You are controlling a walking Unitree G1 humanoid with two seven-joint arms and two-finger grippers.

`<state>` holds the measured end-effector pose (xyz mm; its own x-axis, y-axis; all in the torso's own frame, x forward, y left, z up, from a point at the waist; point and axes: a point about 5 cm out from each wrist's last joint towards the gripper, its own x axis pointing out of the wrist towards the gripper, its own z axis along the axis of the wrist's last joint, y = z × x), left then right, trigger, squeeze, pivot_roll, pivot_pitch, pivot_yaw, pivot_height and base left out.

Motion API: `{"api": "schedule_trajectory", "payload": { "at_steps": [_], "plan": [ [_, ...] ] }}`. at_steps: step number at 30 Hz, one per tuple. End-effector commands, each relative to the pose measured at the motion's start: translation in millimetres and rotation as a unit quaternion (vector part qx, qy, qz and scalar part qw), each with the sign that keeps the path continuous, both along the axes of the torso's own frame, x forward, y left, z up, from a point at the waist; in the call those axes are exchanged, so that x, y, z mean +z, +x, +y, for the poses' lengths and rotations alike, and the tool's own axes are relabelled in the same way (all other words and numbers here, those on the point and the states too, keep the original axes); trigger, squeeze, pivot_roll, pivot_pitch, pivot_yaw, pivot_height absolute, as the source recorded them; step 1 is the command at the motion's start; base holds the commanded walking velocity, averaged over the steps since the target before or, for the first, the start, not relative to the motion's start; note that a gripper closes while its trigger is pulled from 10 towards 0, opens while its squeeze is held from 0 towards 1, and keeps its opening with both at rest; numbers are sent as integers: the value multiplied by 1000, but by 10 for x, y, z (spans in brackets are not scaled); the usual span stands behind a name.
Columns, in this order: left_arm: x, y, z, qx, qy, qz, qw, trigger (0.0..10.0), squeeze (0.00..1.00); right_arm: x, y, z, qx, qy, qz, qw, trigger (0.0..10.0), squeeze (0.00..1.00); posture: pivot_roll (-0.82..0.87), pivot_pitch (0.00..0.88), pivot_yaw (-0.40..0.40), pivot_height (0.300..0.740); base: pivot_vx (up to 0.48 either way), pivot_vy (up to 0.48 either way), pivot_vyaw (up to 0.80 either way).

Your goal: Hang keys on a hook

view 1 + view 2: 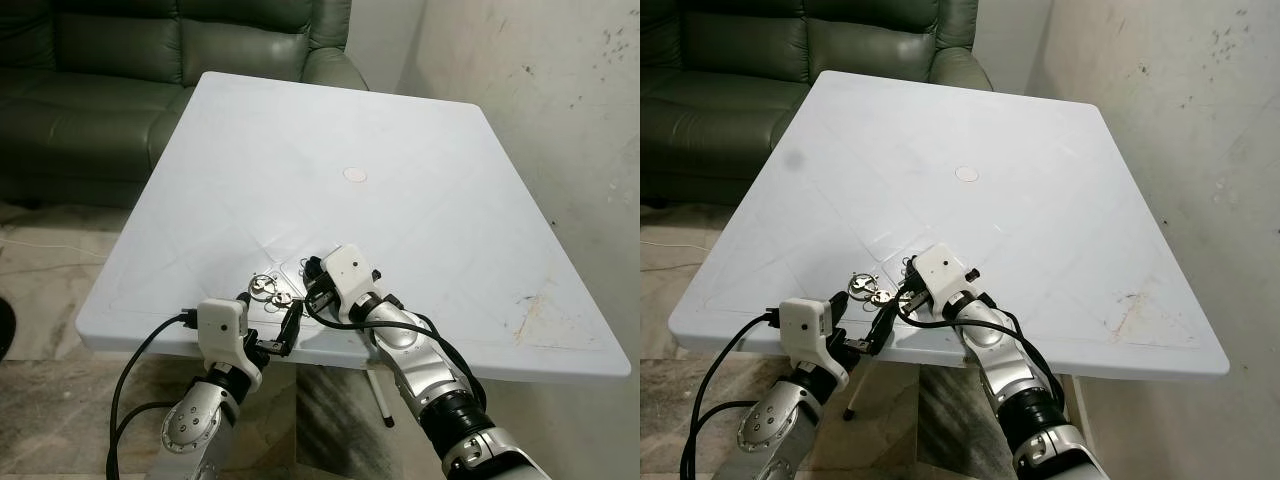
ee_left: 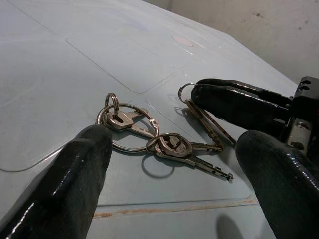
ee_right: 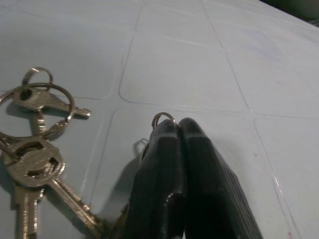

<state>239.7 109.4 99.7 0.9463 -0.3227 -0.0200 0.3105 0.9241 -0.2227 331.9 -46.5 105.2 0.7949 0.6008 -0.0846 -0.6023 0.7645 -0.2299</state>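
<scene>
I see white plastic table [image 1: 420, 200], round plug [image 1: 354, 174] at centre. Dark green leather sofa [image 1: 120, 70] behind. Stained wall [image 1: 560, 90] right, tiled floor [image 1: 40, 260] below.

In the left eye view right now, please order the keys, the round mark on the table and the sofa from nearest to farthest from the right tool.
1. Keys: on the table at the right tool, toward the left tool.
2. Round mark: mid-table, farther away.
3. Sofa: beyond the table's far edge.
</scene>
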Motion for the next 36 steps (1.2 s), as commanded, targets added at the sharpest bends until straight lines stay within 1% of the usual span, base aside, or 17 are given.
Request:
{"api": "schedule_trajectory", "payload": {
  "at_steps": [1, 3, 7, 10, 12, 15, 16, 17, 18, 19, 21, 22, 27, 30, 33, 34, 36],
  "plan": [
    [2, 1, -27, -2, -4, 5, 1000, 10000, 0, 1, 0, -33, -5, 1, -4, 1000, 0, 0, 118, 123, -145, 740, 0, 0, 0],
    [4, 2, -29, -2, -4, 6, 1000, 10000, 0, 40, 1, -47, -8, 4, -23, 1000, 0, 0, 120, 122, -145, 740, 0, 0, 0],
    [0, 3, -28, -1, -5, 6, 1000, 10000, 0, 33, 57, -72, -35, 6, -9, 999, 0, 0, 120, 120, -145, 740, 0, 0, 0],
    [2, 4, -30, -1, -5, 5, 1000, 10000, 0, 64, 111, -116, -59, 28, 3, 998, 0, 0, 122, 115, -146, 740, 0, 0, 0],
    [-1, 4, -31, -1, -5, 5, 1000, 10000, 0, 106, 168, -199, -96, 50, 6, 994, 0, 0, 122, 111, -146, 740, 0, 0, 0],
    [2, 8, -40, 0, -5, 4, 1000, 10000, 0, 110, 229, -278, -127, 70, 33, 989, 0, 0, 124, 104, -146, 740, 0, 0, 0],
    [5, 12, -47, 0, -6, 4, 1000, 10000, 0, 112, 267, -348, -152, 82, 50, 984, 0, 0, 125, 102, -146, 740, 0, 0, 0],
    [6, 14, -50, -1, -6, 4, 1000, 10000, 0, 114, 283, -378, -162, 81, 53, 982, 0, 0, 125, 102, -146, 740, 0, 0, 0],
    [6, 15, -55, -1, -6, 3, 1000, 10000, 0, 83, 309, -449, -187, 80, 75, 976, 0, 0, 124, 95, -147, 740, 0, 0, 0],
    [11, 21, -64, -1, -8, 2, 1000, 10000, 0, 18, 359, -669, -255, 65, 107, 959, 0, 0, 125, 94, -148, 740, 0, 0, 0],
    [13, 24, -68, -1, -8, 2, 1000, 10000, 0, 28, 375, -781, -273, 57, 102, 955, 0, 0, 124, 92, -147, 740, 0, 0, 0],
    [10, 23, -69, -2, -9, 2, 1000, 10000, 0, 26, 376, -878, -291, 62, 105, 949, 0, 0, 119, 88, -146, 740, 0, 0, 0],
    [12, 51, -93, -9, -10, 0, 1000, 10000, 0, 107, 357, -1057, -292, 115, 95, 945, 0, 0, 111, 78, -140, 740, 0, 0, 0],
    [27, 83, -102, -11, -10, -3, 1000, 10000, 0, 97, 332, -1104, -296, 117, 93, 943, 0, 0, 111, 78, -140, 740, 0, 0, 0],
    [42, 117, -104, -17, -10, -7, 1000, 10000, 0, 126, 282, -1093, -268, 158, 77, 947, 0, 0, 98, 79, -132, 740, 0, 0, 0],
    [44, 131, -106, -19, -9, -8, 1000, 10000, 0, 136, 257, -1104, -274, 172, 72, 943, 0, 0, 96, 81, -130, 740, 0, 0, 0],
    [45, 140, -107, -19, -11, -7, 1000, 10000, 0, 161, 239, -1098, -265, 190, 64, 943, 0, 0, 93, 81, -128, 740, 0, 0, 0]
  ]
}}
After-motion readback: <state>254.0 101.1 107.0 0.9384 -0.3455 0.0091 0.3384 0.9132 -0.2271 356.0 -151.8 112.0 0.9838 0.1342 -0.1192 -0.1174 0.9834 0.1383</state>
